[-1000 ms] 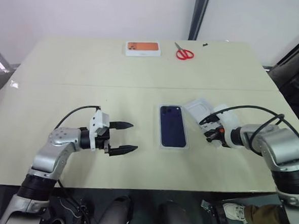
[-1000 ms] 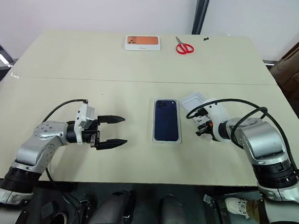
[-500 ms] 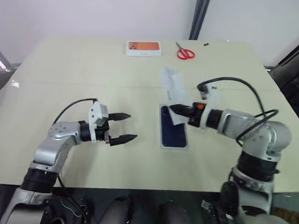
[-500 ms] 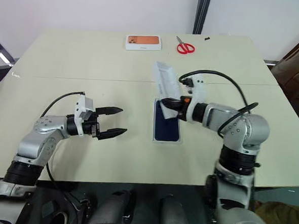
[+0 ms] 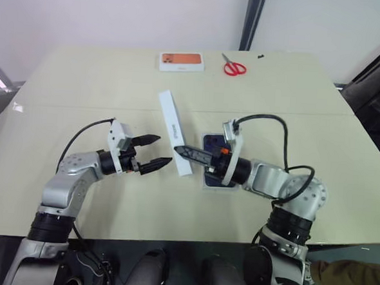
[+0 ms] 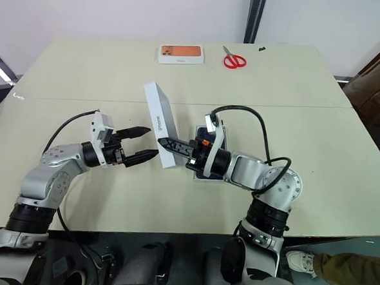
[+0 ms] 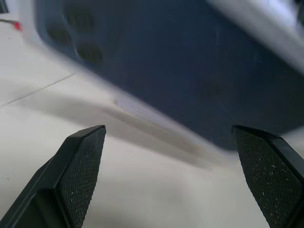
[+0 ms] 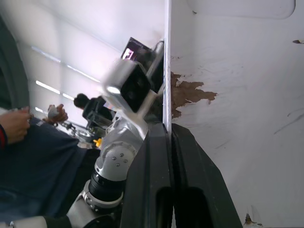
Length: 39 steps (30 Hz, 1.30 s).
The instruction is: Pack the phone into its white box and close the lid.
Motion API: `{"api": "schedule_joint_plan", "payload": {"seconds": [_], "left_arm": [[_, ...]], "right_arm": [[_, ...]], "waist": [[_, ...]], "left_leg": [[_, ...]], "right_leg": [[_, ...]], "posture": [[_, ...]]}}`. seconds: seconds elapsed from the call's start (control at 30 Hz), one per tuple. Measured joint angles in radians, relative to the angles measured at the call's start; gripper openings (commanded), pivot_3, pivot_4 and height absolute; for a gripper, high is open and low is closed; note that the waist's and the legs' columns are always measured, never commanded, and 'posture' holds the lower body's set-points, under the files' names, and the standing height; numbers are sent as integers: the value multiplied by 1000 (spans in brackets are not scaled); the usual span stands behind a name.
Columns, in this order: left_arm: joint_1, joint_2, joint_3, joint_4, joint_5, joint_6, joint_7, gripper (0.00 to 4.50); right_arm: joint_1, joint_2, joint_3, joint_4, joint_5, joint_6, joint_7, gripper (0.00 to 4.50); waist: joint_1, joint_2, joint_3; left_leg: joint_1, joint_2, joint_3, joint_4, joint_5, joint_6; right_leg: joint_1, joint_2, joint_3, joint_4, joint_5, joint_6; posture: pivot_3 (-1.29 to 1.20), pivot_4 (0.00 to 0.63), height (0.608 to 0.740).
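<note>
Phone (image 5: 216,165) lies in the white box (image 5: 206,184) on the table (image 5: 103,79), partly behind the right arm.
Right gripper (image 5: 180,150) is clamped on the lid's (image 5: 174,133) wall, holding it on edge above the table (just left of the phone); left gripper (image 5: 156,151), fingers spread wide, hovers beside the lid, not touching. Carton (image 5: 181,61) and scissors (image 5: 234,68) sit at the far edge.

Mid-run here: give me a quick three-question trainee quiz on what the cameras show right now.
1. True or false: the right gripper is shut on the lid.
2. Where is the phone? A) in the white box B) beside the scissors C) in the left gripper
3. The left gripper's fingers are ____.

Key: 1 true; 2 A; 3 open
</note>
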Motion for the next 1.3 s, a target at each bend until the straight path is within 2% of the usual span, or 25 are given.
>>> {"api": "schedule_joint_plan", "payload": {"seconds": [0.07, 0.17, 0.27, 0.3, 0.33, 0.4, 0.43, 0.57, 0.6, 0.67, 0.83, 0.93, 1.17, 1.3], "left_arm": [[4, 0, 5, -8, 0, 1, 6, 4500], [11, -2, 5, -20, -20, 18, 2, 3700], [25, -2, 5, -23, -28, 24, -1, 2236], [26, -3, 4, -23, -28, 25, -1, 1921], [28, -5, 4, -29, -31, 29, -1, 1276], [45, -21, -1, -41, -33, 39, 1, 308], [52, -33, -10, -41, -30, 40, 5, 71], [63, -78, -63, -41, -7, 37, 24, 71], [62, -92, -72, -41, 5, 31, 35, 25], [60, -129, -93, -35, 24, 16, 50, 0], [35, -184, -135, -1, 53, 6, 73, 0], [13, -198, -143, 17, 62, -2, 75, 0], [-36, -246, -155, 76, 73, -15, 86, 0], [-52, -265, -161, 83, 82, -22, 88, 0]], "right_arm": [[19, -5, 10, 3, 53, 0, -58, 34], [36, -9, 15, 3, 98, -4, -142, 0], [84, -17, 24, 17, 142, -22, -201, 0], [85, -22, 30, 22, 164, -33, -220, 0], [90, -30, 40, 28, 188, -50, -243, 0], [111, -41, 57, 47, 239, -95, -283, 0], [118, -48, 63, 55, 261, -117, -298, 0], [125, -106, 110, 82, 343, -202, -352, 0], [125, -126, 125, 84, 357, -220, -358, 286], [126, -166, 150, 85, 369, -250, -371, 964], [135, -287, 215, 82, 343, -292, -327, 3474], [111, -421, 269, 39, 229, -318, -196, 3474], [111, -683, 282, 0, -60, -504, 130, 3474], [128, -726, 292, 28, -200, -595, 236, 3474]], "waist": [[0, 0, 0], [-1, 0, 0], [-1, 1, 0], [-1, 1, 0], [-1, 1, -1], [0, 2, -1], [1, 2, -1], [1, 2, -1], [1, 3, -2], [1, 3, -2], [1, 3, -2], [2, 4, -2], [9, 3, -2], [2, 3, -2]], "left_leg": [[0, 0, 0, 0, 0, 0], [0, 0, 0, 0, 0, 0], [0, 0, 0, 0, 0, 0], [0, 0, 0, 0, 0, 0], [0, 0, 0, 0, 0, 0], [0, 0, 0, 0, 0, 0], [0, 0, 0, 0, 0, 1], [0, 0, 0, 0, 0, 1], [0, 0, 0, 0, 0, 1], [0, 0, 1, 0, 0, 1], [0, 0, 1, 0, 0, 1], [0, 0, 1, 1, -1, 2], [0, 0, 1, 2, -1, 3], [0, 1, 1, 2, -1, 3]], "right_leg": [[0, 0, 0, 0, 0, 0], [0, 0, 0, 0, 0, 0], [0, 0, 0, 0, 0, 0], [0, 0, 0, 0, 0, 0], [0, 0, 0, 0, 0, 0], [1, 0, 0, 0, 0, 0], [1, 0, 0, -1, 0, 0], [1, 0, 0, -1, 0, 0], [1, 0, 0, -1, 0, 0], [2, 0, 0, -1, 0, 0], [2, 1, 0, -1, 0, 0], [2, 1, 0, -1, 0, 0], [4, 1, 0, -3, 0, 0], [3, 2, 0, -2, 0, 0]], "posture": [[0, 150, 734], [0, 150, 734], [0, 150, 734], [0, 150, 734], [0, 150, 734], [0, 150, 734], [0, 150, 734], [0, 150, 734], [0, 150, 734], [0, 150, 734], [0, 150, 734], [0, 150, 734], [0, 150, 734], [0, 150, 734]]}}
